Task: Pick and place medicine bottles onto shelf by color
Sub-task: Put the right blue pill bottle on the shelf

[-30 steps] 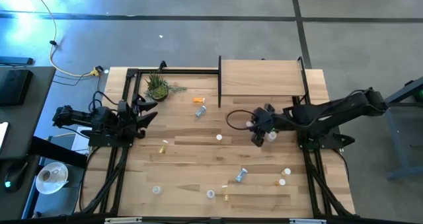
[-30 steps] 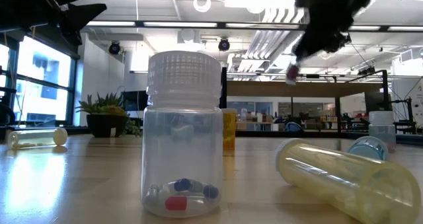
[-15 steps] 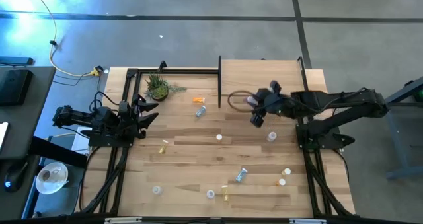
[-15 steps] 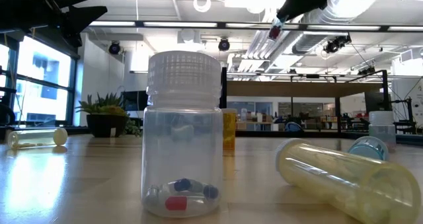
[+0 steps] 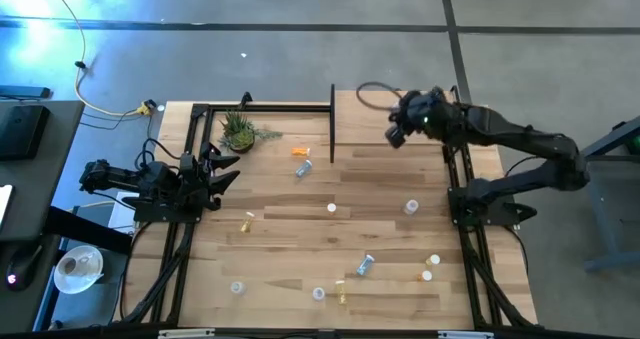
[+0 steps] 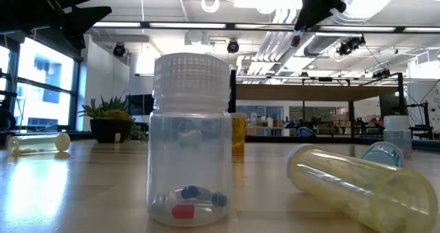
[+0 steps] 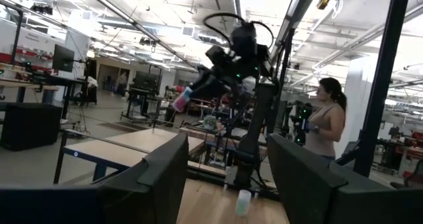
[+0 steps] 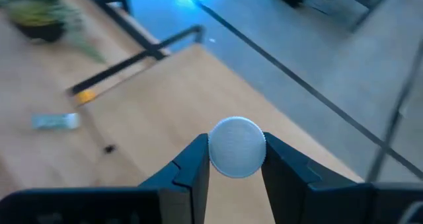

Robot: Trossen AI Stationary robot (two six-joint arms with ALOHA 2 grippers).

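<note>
My right gripper (image 5: 393, 137) hangs over the shelf (image 5: 360, 124), a pale raised board at the table's far right, shut on a purplish-pink medicine bottle (image 7: 182, 100) with a white cap (image 8: 236, 147). My left gripper (image 5: 228, 169) waits open at the table's left edge, with nothing between its fingers. Other medicine bottles lie or stand on the planked tabletop: an orange one (image 5: 300, 152), a pale blue one (image 5: 304, 167), a clear one (image 5: 410, 207), a yellow one (image 5: 247, 220) and several more near the front. My right gripper pinches the bottle's sides just below the cap (image 8: 210, 159) between its two fingers. The fingers slant down from the table's right side. The bottle sticks out beyond the fingertips, tilted, lifted clear above the shelf board (image 8: 165, 118).
A small potted plant (image 5: 240, 131) stands at the far left, beside the shelf's black frame (image 5: 331, 119). A clear bottle (image 6: 191, 140) and a lying yellow one (image 6: 357, 181) sit close to the low camera. A person (image 7: 324, 125) stands beyond the table.
My right gripper has risen and swung toward the table's far edge, from above the tabletop beside the clear bottle to over the shelf, tipping less steeply downward. It stays shut on the purplish-pink bottle and carries it clear of the table.
</note>
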